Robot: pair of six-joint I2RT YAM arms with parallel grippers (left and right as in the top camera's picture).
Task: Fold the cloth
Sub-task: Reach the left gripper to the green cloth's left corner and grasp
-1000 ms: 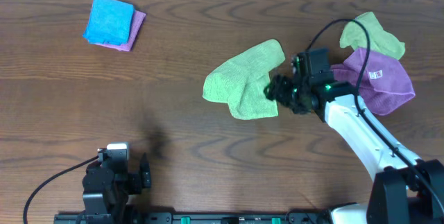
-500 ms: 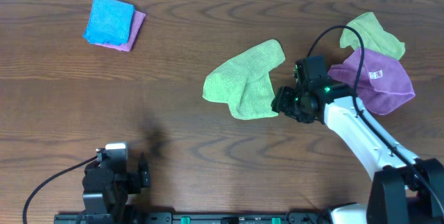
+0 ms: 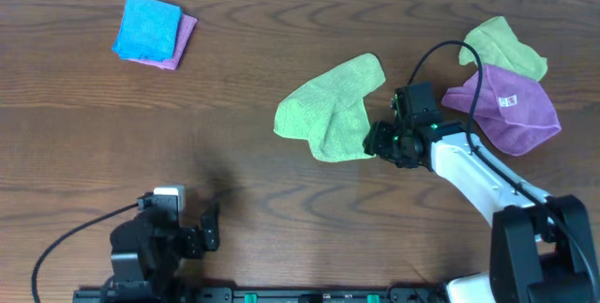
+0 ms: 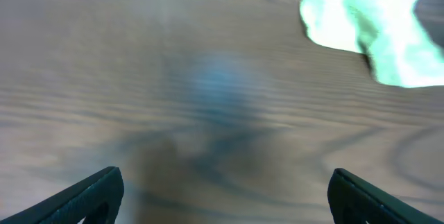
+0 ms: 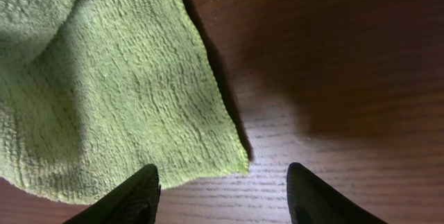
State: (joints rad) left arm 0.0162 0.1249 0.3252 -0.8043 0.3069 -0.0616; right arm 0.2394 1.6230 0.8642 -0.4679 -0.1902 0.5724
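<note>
1. The cloth lies rumpled on the desk. Its outline is uneven and one lobe laps over another, so no clean fold has been made yet.
2. The right end effector hangs at the cloth's lower right corner. Its fingers are about half open with the corner between them, and nothing is gripped.
3. The left end effector sits well away to the cloth's lower left, wide open and empty over bare desk.
4. Likely risk: if the fingers close here they may catch only the thin hem, which could slip out on lifting. Coming down carelessly, they could instead push the corner and bunch it further.
5. With one arm working alone, pulling that corner across may drag the whole cloth instead of folding it. The lapped lobe would then leave a crooked result.
6. Just right of the cloth lies a purple cloth, with a second green cloth beyond it. The right arm's cable arcs over both and might tug them.
7. No container is in view. Far to the cloth's upper left, a blue cloth rests on a pink one.
</note>
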